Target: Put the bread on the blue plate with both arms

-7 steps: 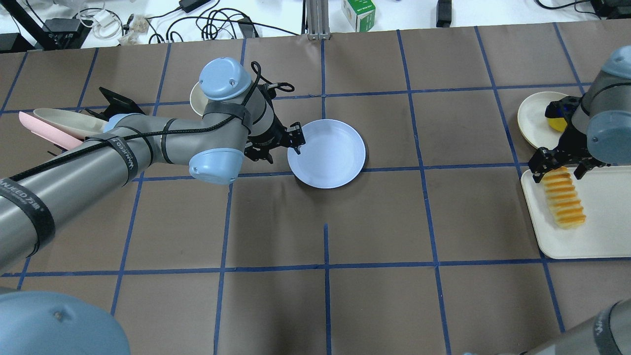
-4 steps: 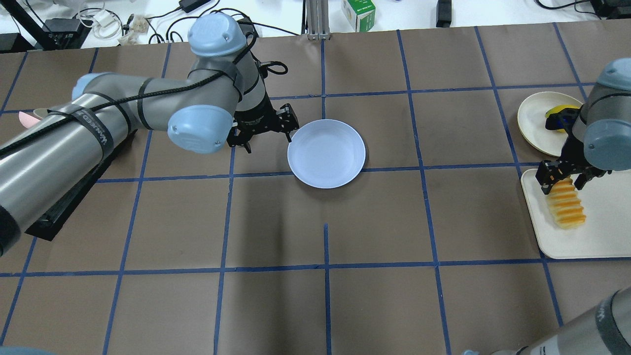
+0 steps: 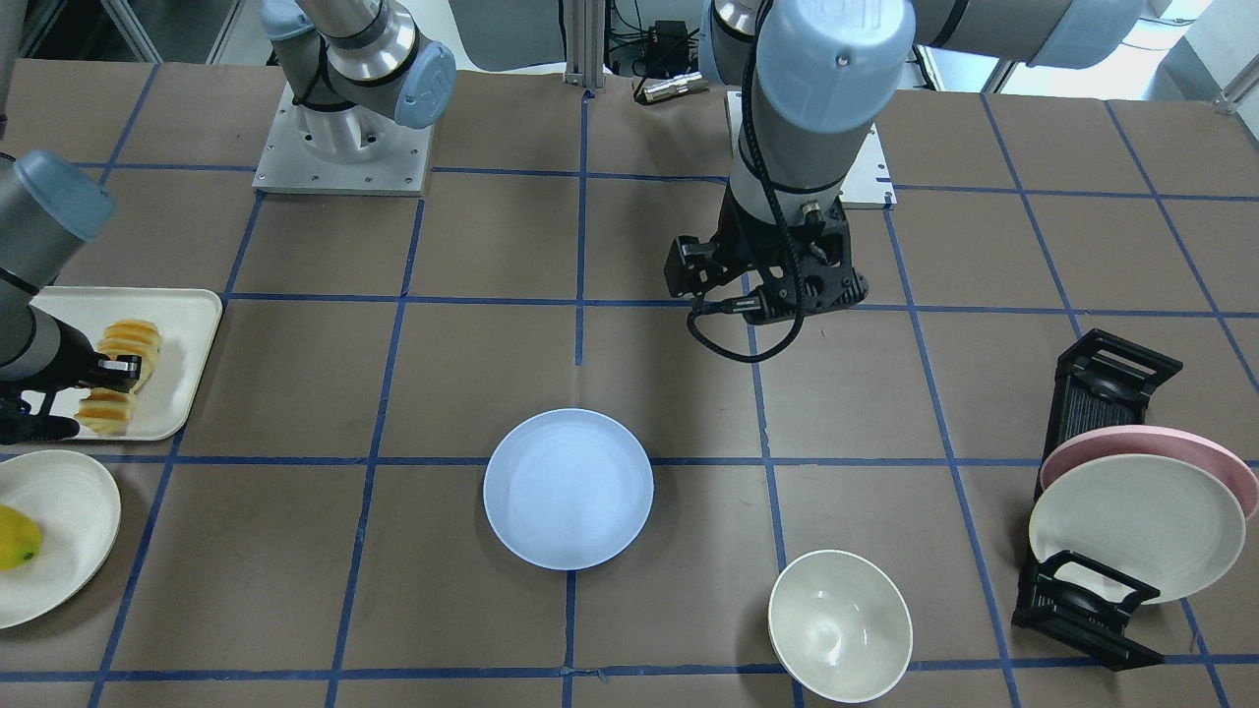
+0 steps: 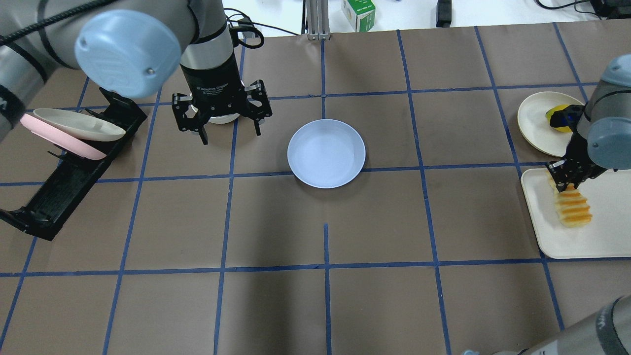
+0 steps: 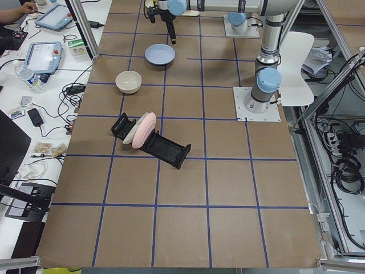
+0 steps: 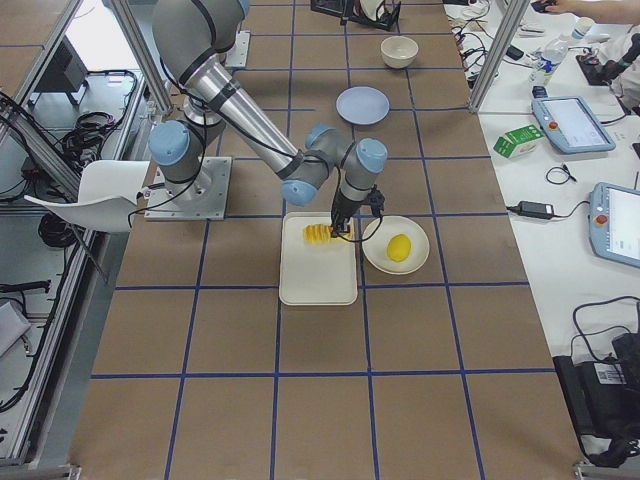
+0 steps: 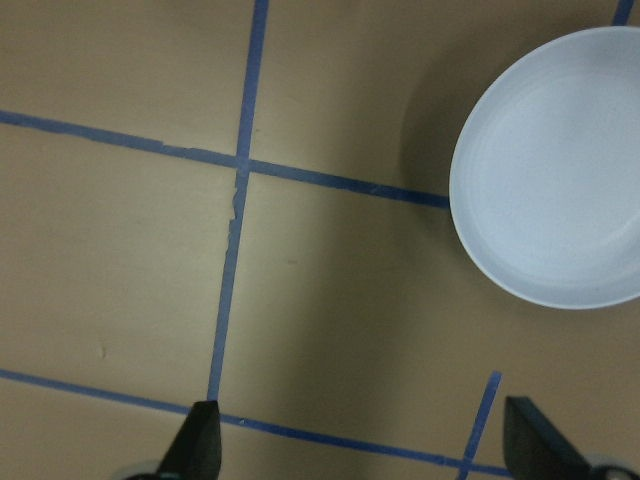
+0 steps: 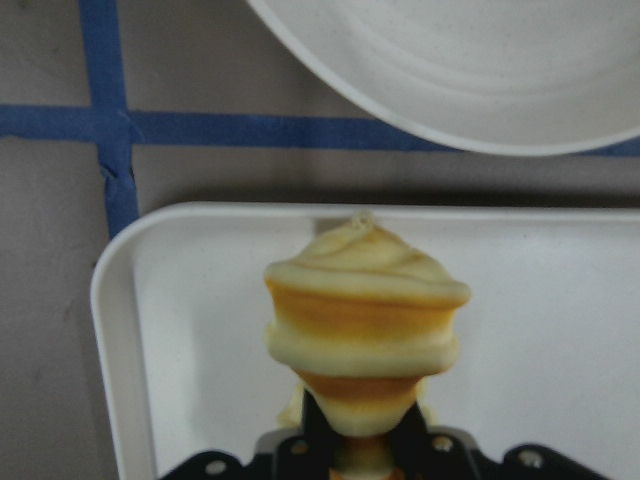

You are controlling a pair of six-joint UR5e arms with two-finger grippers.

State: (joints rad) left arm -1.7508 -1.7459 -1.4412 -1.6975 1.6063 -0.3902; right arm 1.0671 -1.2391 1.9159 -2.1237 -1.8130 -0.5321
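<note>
The blue plate [image 4: 326, 154] sits bare as the left gripper [image 4: 230, 136] hovers beside it, spread wide and empty, while well off to the plate's right the right gripper [image 4: 571, 186] pinches the bread [image 4: 573, 209] on a white tray [image 4: 591, 244], transfer not yet begun.

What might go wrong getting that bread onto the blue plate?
The right gripper holds the bread near its middle, so the free ends may droop or twist loose when lifted off the tray. The blue plate lies far away, a long carry.
</note>
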